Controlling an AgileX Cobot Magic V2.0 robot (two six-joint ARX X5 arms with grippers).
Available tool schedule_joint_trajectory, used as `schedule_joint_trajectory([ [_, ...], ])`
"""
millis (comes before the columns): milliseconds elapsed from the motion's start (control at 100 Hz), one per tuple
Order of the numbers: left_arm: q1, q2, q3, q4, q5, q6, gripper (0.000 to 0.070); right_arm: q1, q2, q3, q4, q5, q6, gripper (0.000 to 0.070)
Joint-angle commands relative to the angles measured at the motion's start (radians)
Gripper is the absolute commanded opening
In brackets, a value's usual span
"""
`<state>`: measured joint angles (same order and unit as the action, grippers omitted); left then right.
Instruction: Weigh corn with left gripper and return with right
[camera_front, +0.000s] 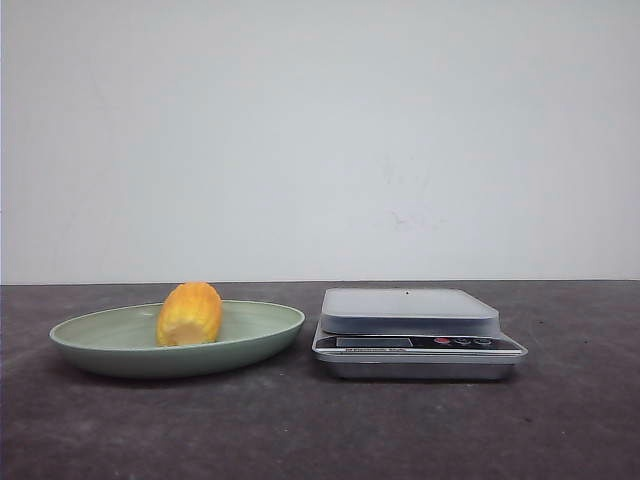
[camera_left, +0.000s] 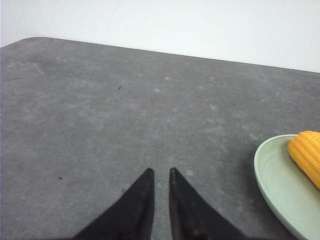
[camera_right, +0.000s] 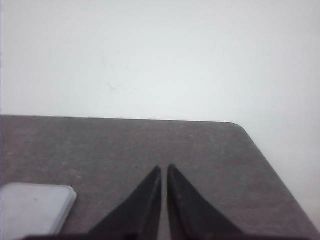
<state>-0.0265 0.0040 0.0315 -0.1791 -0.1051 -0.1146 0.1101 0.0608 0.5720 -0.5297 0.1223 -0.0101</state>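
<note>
The corn (camera_front: 189, 313), a stubby yellow-orange cob, lies in a pale green plate (camera_front: 110, 345) at the left of the table. It also shows in the left wrist view (camera_left: 306, 154) on the plate (camera_left: 272, 175). A silver kitchen scale (camera_front: 412, 333) with a grey platform stands to the right of the plate. My left gripper (camera_left: 161, 171) is shut and empty over bare table, apart from the plate. My right gripper (camera_right: 164, 168) is shut and empty over bare table, beside a corner of the scale platform (camera_right: 32, 207). Neither gripper shows in the front view.
The table is dark grey (camera_front: 320, 430) with a white wall behind. The right wrist view shows the table's far right corner (camera_right: 240, 127). The left wrist view shows the table's far left corner (camera_left: 30, 42).
</note>
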Motion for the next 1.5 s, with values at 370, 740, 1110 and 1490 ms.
schedule_joint_trajectory([
  [370, 0.002, -0.001, -0.018, -0.005, 0.000, 0.013, 0.0011, -0.106, -0.056, -0.469, 0.314, -0.096, -0.024, 0.0016],
  [740, 0.002, -0.001, -0.018, -0.005, 0.000, 0.013, 0.0011, -0.106, -0.056, -0.559, 0.365, -0.096, -0.001, 0.0016],
  [1110, 0.002, -0.001, -0.018, -0.005, 0.000, 0.013, 0.0011, -0.106, -0.056, -0.559, 0.380, -0.096, 0.000, 0.0016],
  [1490, 0.002, -0.001, -0.018, -0.005, 0.000, 0.013, 0.0011, -0.106, -0.057, -0.559, 0.380, -0.096, 0.000, 0.0016],
])
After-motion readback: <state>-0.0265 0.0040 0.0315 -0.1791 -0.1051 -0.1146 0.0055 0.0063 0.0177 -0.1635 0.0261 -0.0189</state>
